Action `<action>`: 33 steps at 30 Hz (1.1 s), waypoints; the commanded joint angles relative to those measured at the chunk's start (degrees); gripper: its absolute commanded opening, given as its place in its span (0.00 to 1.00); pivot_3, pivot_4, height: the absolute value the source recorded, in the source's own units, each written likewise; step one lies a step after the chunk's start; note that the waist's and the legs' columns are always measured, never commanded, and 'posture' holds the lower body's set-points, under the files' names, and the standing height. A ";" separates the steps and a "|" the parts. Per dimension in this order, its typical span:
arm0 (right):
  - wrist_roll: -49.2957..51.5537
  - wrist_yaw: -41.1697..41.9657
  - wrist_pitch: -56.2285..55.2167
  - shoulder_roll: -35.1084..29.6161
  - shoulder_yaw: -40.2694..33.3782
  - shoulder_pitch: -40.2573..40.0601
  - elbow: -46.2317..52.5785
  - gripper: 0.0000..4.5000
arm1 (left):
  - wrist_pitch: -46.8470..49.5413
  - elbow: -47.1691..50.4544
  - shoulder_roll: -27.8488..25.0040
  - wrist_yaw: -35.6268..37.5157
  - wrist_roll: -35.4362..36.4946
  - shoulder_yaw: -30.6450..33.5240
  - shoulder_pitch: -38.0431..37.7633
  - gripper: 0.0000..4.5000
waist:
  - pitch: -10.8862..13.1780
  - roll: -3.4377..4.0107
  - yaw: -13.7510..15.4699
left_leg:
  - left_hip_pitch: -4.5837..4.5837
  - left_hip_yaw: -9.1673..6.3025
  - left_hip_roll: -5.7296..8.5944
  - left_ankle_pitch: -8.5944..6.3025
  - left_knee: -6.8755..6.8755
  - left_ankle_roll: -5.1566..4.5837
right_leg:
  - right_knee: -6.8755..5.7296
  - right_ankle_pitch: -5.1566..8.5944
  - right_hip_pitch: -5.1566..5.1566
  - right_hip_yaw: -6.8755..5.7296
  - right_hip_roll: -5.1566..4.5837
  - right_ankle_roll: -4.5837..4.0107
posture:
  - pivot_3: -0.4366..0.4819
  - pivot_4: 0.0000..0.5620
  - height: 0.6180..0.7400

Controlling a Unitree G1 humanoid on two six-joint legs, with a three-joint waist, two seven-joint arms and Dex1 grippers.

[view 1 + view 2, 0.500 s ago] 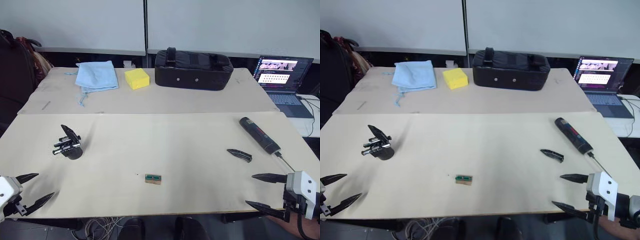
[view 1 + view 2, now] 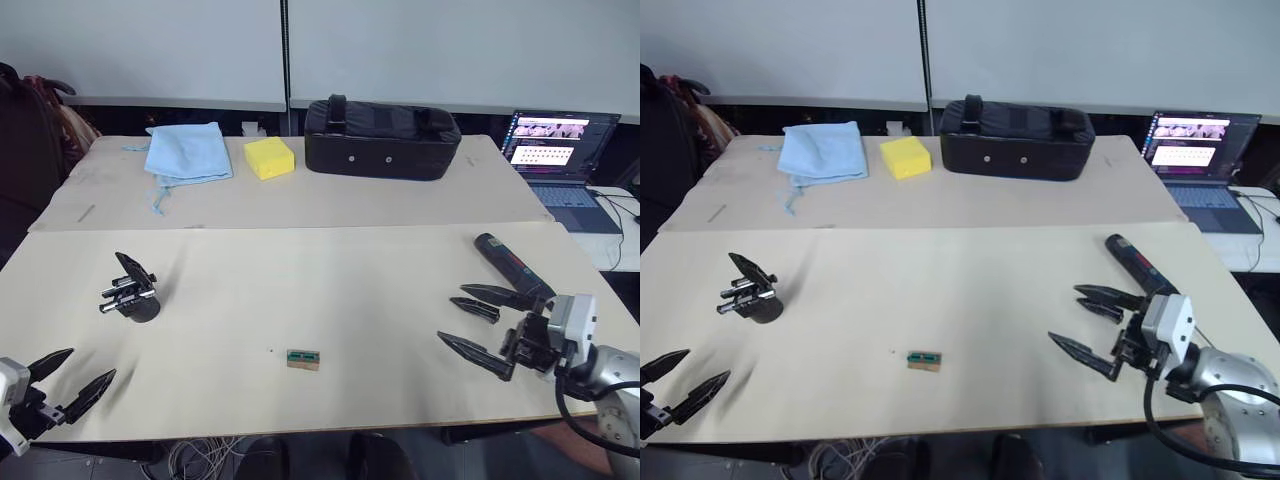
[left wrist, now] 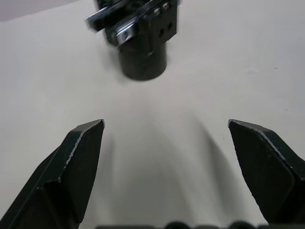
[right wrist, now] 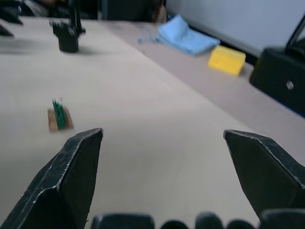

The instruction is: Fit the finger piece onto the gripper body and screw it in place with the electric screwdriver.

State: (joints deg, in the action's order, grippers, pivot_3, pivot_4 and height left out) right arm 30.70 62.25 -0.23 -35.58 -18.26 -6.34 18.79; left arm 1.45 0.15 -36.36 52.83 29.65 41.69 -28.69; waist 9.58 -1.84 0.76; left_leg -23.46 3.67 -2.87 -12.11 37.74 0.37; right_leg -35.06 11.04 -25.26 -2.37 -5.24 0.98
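Observation:
The gripper body (image 2: 130, 293), a black block with silver rods, stands at the table's left. It also shows straight ahead of my open left gripper (image 3: 166, 124) in the left wrist view, a short way off. The finger piece (image 2: 478, 309), a small black wedge, lies at the right. My right gripper (image 2: 451, 314) is open and hangs right by the wedge, its fingers pointing left. Seen from the head, the wedge falls between them. The electric screwdriver (image 2: 508, 262) lies just behind, its bit end hidden by the right gripper.
A small green-topped brown block (image 2: 304, 358) sits near the table's front middle. On the far table are a blue cloth (image 2: 188, 150), a yellow sponge (image 2: 270, 157) and a black case (image 2: 385, 138). An open laptop (image 2: 558, 155) stands at the far right.
My right gripper has swung in from the front right edge to the finger piece, its fingers now pointing left. The left gripper has barely moved. The camera has shifted slightly.

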 commanded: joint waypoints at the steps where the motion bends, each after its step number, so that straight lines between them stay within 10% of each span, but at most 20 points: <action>1: 1.85 1.08 -3.60 2.09 2.49 0.95 3.21 1.00 | -0.46 4.07 5.39 -5.50 1.58 1.94 -1.49 0.98 | 0.00 0.00 -0.04 | 0.00 0.00 0.00 -0.03 0.00 0.00 | 0.00 0.00 0.01 0.02 -0.01 0.00 | 0.48 0.27 1.00; 33: 0.45 4.34 -8.24 0.35 2.98 3.37 -5.50 1.00 | 7.43 -8.34 6.04 -22.67 -12.28 -18.25 27.89 0.98 | -0.06 -0.06 0.26 | 0.18 0.05 0.03 0.19 0.08 -0.35 | -0.14 -0.13 0.17 0.04 0.26 -0.14 | 0.48 0.27 1.00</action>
State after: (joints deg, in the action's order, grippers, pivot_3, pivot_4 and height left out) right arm 30.58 66.31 -6.76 -34.46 -13.88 -3.03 12.63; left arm 8.69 -7.49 -29.45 28.79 17.83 24.57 -1.02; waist 9.51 -1.89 1.02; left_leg -23.28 3.73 -2.84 -11.92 37.82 0.01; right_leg -35.21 10.92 -25.09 -2.33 -4.97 0.84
